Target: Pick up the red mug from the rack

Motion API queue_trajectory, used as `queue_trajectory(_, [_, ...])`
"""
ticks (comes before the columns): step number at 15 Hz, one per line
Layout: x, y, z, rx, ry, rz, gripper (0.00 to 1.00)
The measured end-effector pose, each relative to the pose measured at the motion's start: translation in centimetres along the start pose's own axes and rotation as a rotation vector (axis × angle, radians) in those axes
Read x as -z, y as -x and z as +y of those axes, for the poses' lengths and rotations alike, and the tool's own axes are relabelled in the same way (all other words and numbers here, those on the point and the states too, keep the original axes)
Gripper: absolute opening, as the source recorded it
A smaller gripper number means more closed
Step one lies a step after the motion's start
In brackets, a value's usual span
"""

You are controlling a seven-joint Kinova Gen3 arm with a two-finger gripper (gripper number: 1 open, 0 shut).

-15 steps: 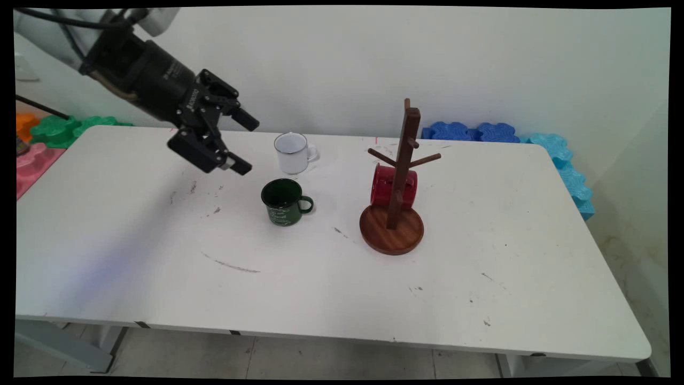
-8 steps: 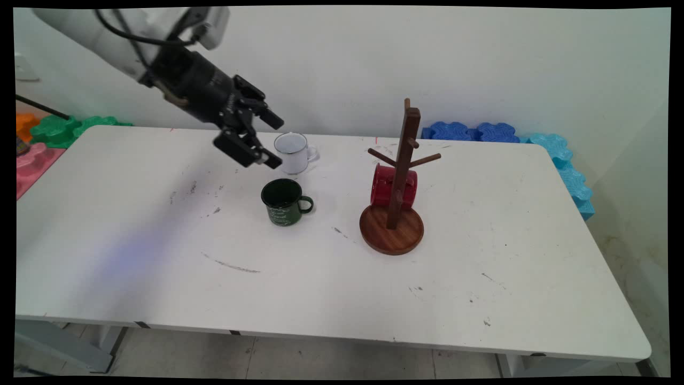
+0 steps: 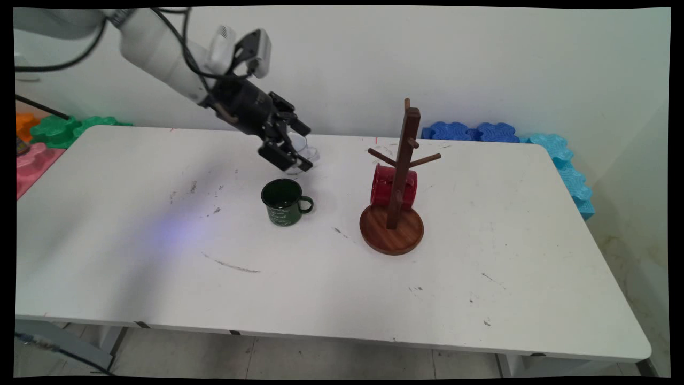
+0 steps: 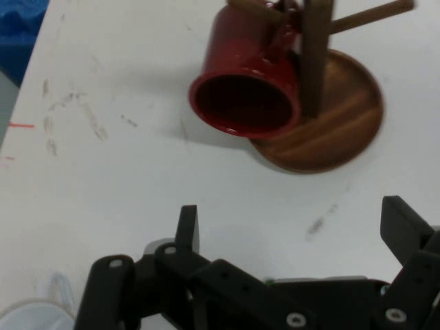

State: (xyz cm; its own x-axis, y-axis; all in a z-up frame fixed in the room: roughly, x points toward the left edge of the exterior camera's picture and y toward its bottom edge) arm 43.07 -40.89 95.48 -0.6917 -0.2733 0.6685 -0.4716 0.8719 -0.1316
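here, gripper [image 3: 293,147] spread wide, white mug [image 3: 305,152] outside the fingers, green mug [image 3: 284,201] just beside

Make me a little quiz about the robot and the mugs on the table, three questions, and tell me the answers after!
1. True or false: the red mug hangs on the wooden mug tree.
2. Which mug is the hand closest to? A) the green mug B) the white mug C) the red mug
3. Fill in the blank: the green mug stands upright on the table with its handle pointing toward the ____ mug tree.

Key:
1. True. It hangs on a peg, its mouth tipped sideways.
2. B. The open hand is right at the white mug, partly hiding it.
3. wooden
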Motion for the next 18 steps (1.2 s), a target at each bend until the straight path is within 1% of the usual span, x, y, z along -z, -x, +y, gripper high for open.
queue_trajectory(5, [-3.9, 1.7, -2.4, -0.009, -0.009, 0.039, 1.0])
queue_trajectory(10, [-8.4, 4.5, -5.3, -0.031, -0.008, 0.09, 1.0])
queue_trajectory(13, [-10.4, 6.0, -6.5, -0.048, -0.001, 0.125, 1.0])
queue_trajectory(18, [-12.8, 8.0, -7.7, -0.076, 0.014, 0.173, 1.0])
